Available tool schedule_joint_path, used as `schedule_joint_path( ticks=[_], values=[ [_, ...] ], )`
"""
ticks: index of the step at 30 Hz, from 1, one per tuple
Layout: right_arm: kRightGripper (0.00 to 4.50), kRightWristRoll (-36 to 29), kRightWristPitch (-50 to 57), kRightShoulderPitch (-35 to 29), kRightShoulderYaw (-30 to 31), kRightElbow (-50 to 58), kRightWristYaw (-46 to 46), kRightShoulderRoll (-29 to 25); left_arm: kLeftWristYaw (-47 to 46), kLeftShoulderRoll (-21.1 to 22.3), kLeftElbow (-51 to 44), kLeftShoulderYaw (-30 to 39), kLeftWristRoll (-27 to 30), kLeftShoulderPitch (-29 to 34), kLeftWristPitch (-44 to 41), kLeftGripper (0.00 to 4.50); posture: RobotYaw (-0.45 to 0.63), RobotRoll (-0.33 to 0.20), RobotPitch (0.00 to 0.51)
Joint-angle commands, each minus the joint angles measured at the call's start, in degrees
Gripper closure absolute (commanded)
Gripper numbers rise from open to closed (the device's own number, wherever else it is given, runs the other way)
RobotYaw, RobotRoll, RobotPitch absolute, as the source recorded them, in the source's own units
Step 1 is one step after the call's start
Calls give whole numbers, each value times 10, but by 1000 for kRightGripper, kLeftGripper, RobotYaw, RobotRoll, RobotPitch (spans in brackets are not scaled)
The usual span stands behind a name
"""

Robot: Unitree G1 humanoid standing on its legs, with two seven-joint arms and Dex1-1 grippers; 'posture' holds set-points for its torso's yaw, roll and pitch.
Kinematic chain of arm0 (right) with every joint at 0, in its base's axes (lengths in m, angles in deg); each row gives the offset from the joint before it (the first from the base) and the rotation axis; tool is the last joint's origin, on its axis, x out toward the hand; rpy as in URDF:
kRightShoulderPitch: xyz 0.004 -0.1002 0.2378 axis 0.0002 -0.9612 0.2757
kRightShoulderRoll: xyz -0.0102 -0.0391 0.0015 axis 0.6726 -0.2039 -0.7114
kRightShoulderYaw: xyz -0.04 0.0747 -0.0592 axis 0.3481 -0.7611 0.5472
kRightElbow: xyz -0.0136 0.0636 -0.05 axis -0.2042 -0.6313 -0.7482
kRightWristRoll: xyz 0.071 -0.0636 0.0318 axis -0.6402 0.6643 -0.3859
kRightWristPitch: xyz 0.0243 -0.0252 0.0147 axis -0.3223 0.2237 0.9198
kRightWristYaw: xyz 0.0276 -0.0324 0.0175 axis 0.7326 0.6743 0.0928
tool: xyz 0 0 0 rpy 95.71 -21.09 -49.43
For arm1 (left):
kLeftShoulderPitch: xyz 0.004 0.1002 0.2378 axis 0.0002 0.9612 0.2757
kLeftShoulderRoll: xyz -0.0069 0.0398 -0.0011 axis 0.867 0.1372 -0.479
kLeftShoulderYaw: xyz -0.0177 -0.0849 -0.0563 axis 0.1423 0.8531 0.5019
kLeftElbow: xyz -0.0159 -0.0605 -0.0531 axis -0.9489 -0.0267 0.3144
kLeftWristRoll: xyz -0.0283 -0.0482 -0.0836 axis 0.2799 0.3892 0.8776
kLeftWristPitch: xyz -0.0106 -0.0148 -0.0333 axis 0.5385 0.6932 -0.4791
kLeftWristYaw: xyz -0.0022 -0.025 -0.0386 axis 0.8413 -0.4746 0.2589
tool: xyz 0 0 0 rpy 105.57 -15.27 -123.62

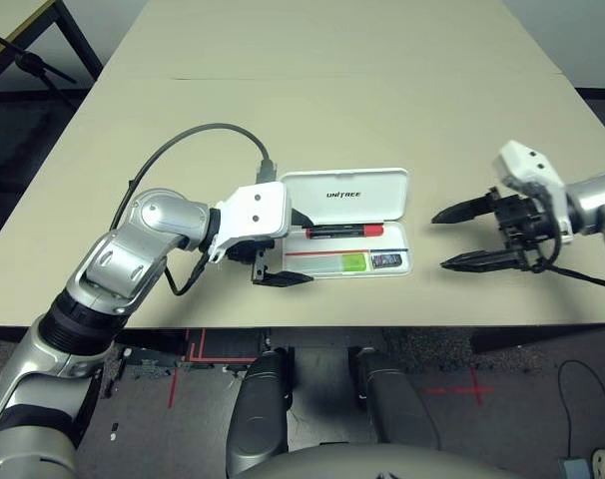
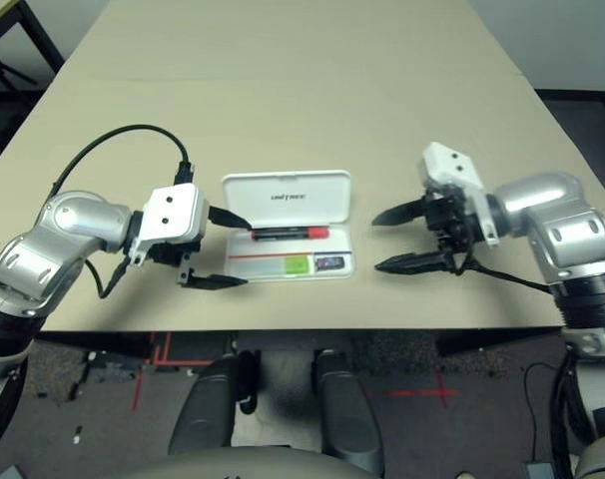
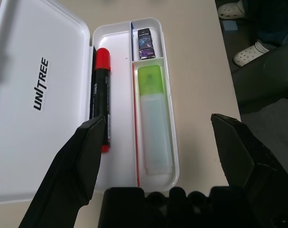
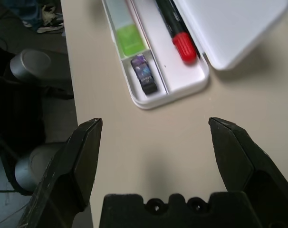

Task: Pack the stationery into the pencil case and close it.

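Both grippers have their fingers spread wide and hold nothing: the left gripper [image 1: 283, 249] sits at the case's left end, centre-left of the head view, one finger over the case's left edge and the other just off its near corner; the right gripper [image 1: 472, 238] hovers at centre-right, apart from the case's right end. Between them the case [image 1: 397, 267] lies open at mid-frame on the table [image 1: 312, 90], lid [image 1: 344, 192] laid back flat. Inside, the marker [image 1: 344, 231] lies along the rear trough, the highlighter [image 1: 349, 262] in the front one, and the rectangular block in the small right-hand pocket beside it.
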Motion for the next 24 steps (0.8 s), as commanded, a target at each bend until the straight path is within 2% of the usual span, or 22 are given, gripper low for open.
schedule_joint_path(
  ticks=[1,7,15,18,21,24],
  values=[
    [53,-12,8,-20,-29,-3,7,-22,-1,1,-9,-1,-2,5,1,0,21,0,185],
    [53,-18,6,-22,-69,-38,29,-38,2,-1,-2,-4,-2,0,3,0,9,0,183],
    [53,-9,-5,-22,-67,-51,35,-35,3,3,-1,-2,-2,4,1,0,15,0,182],
    [53,-9,-5,-20,-63,-48,38,-31,4,9,-1,-2,-4,7,-3,0,15,0,182],
    [53,-7,-6,-16,-57,-47,40,-28,16,39,13,-8,-23,15,1,0,21,0,178],
    [0,-4,-7,-9,-53,-49,40,-25,32,76,36,-11,-43,22,14,964,22,0,174]
  ],
)
